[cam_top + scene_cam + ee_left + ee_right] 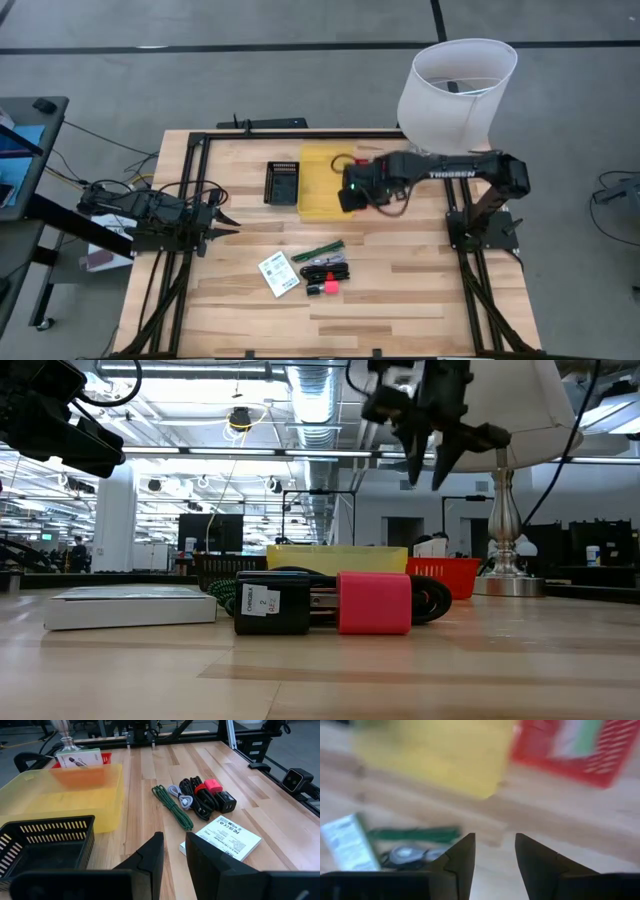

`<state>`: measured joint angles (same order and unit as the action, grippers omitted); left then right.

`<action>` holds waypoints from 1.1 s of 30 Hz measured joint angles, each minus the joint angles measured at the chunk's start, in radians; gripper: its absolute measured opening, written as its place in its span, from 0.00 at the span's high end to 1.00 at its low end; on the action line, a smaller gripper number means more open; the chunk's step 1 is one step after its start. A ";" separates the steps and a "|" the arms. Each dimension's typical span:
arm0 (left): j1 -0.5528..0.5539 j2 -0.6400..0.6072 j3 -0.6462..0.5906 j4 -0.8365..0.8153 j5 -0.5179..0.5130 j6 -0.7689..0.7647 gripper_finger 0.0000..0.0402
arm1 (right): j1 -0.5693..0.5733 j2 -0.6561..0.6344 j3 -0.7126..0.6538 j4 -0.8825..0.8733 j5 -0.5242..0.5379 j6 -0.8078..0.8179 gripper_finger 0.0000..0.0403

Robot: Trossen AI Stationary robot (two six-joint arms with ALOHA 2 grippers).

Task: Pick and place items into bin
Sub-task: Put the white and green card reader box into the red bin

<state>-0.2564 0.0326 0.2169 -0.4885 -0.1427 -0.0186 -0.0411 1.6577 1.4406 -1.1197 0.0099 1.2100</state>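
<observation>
Pale wooden table (420, 300); beyond, industrial hall, bright ceiling lights (300, 405).

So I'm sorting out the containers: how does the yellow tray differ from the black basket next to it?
The yellow tray has solid, translucent walls; the black basket has slotted, opaque ones. The tray is the larger of the two in the high view, the basket the smaller. The basket sits nearer the left arm's side; the tray sits nearer the right arm, whose claw hangs over it. Both are open-topped, rectangular, and rest side by side on the wooden table.
</observation>
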 joint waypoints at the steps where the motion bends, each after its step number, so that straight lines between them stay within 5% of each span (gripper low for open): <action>1: 0.000 0.000 0.000 0.000 0.000 0.000 0.82 | 0.031 0.000 0.000 0.029 0.013 0.014 0.67; 14: 0.000 0.000 0.000 0.001 0.000 0.000 0.82 | 0.401 0.061 0.001 0.359 0.447 0.099 0.67; 33: 0.000 0.007 0.000 0.000 0.000 0.000 0.82 | 0.453 0.213 0.000 0.417 0.547 -0.067 0.70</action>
<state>-0.2562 0.0392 0.2169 -0.4885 -0.1425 -0.0189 0.4115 1.8706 1.4403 -0.7031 0.5572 1.1433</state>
